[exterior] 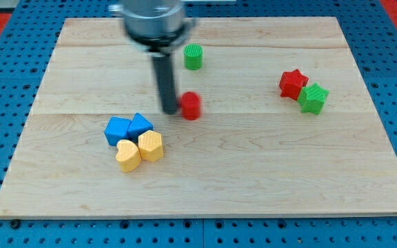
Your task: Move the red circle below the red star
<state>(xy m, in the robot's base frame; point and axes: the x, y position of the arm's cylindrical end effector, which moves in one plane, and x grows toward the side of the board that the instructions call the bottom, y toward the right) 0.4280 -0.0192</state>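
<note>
The red circle (pixel 191 105) lies near the middle of the wooden board (pixel 253 172). My tip (pixel 169 109) stands right against its left side, touching or nearly so. The red star (pixel 293 83) sits far off toward the view's right, touching a green star (pixel 313 98) at its lower right.
A green circle (pixel 194 56) lies above the red circle. Left of centre is a cluster: two blue blocks (pixel 128 129), a yellow heart (pixel 127 155) and a yellow hexagon (pixel 151 146). The arm's grey body (pixel 153 21) hangs over the board's top.
</note>
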